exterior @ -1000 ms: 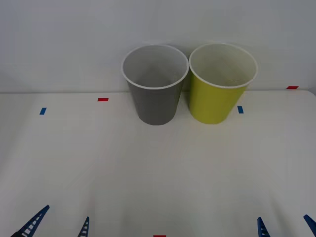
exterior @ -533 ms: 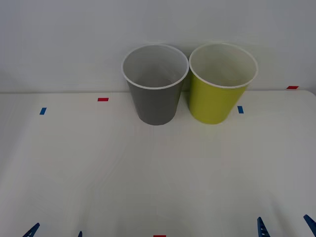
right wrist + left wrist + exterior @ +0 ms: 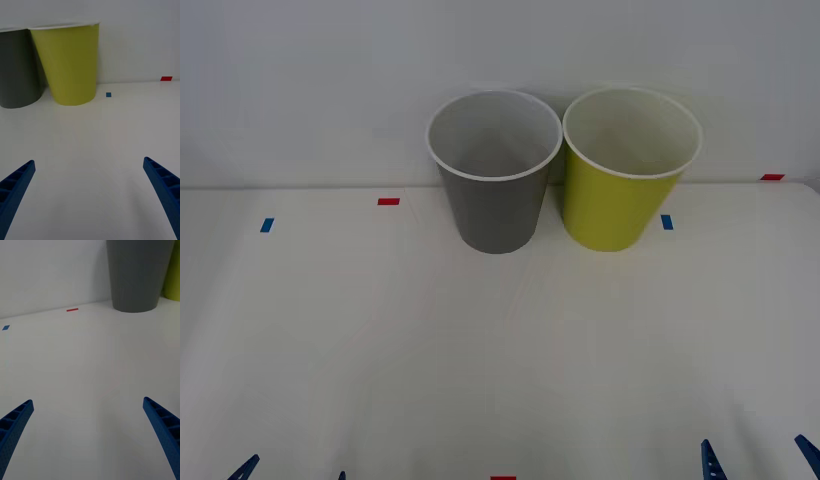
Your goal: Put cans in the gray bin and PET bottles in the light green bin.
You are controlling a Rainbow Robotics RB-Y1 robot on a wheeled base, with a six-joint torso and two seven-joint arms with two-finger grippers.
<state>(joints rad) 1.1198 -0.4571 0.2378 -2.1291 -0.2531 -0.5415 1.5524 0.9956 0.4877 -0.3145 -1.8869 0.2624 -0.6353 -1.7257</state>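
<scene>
Your left pincer (image 3: 290,472) sits at the lower left edge of the front view, its blue ribbed fingers (image 3: 15,427) spread wide apart with nothing between them, hovering over bare white worktop (image 3: 500,350). Your right pincer (image 3: 758,460) sits at the lower right edge, fingers (image 3: 163,187) equally wide apart and empty. Look up the frame from there: the gray bin (image 3: 495,170) stands upright just left of centre at the back of the worktop, against the white wall, and the light green bin (image 3: 630,170) stands upright just to its right, the two rims almost touching. Both bins show pale insides. Small red tape marks (image 3: 388,201) and blue tape marks (image 3: 267,225) lie flat on the worktop to either side of the bins.
</scene>
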